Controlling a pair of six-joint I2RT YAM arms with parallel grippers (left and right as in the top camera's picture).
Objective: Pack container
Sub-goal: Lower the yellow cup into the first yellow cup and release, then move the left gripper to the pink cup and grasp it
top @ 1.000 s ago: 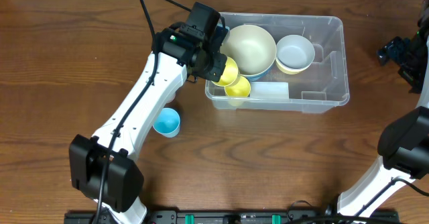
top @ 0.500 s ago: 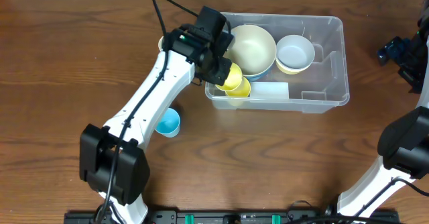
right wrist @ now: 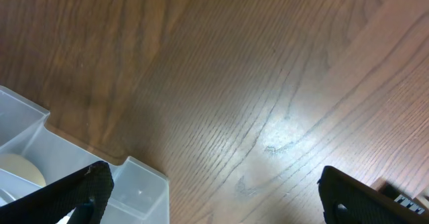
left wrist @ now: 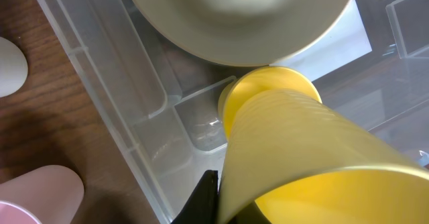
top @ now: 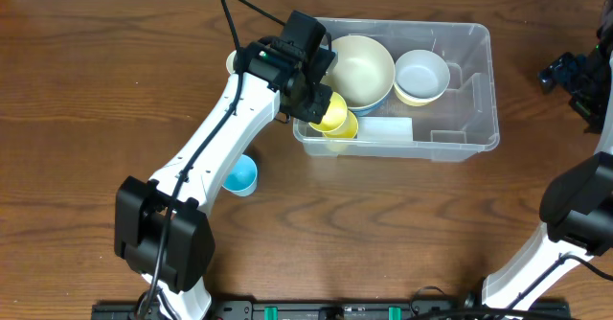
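Toward the far centre of the wooden table (top: pixel 86 119), the container (top: pixel 474 90) sits upright with its long sides running left to right, well apart from the near edge. Its left half holds a large cream bowl (top: pixel 356 66), which rests in a bowl with a blue rim. A small bowl (top: pixel 421 73) with a pale interior and a yellow outer wall stands to the right of it, against the far wall. A white label (top: pixel 386 128) shows along the near wall. The left gripper (top: pixel 316 95) is positioned over the near-left corner of the container and is clenched on a yellow cup (left wrist: pixel 301 157), which is tilted with its mouth toward the wrist camera. A second yellow cup (top: pixel 342 125) stands directly below and beside the held one inside the same corner. Whether the two cups touch cannot be determined. A blue cup (top: pixel 239 174) stands on the table outside the container, near its left end and beside the left arm. The right gripper (right wrist: pixel 221 200) hangs over bare wood beyond the right end of the container, its jaws spread wide and empty, with one container corner visible at the lower left of its wrist view.
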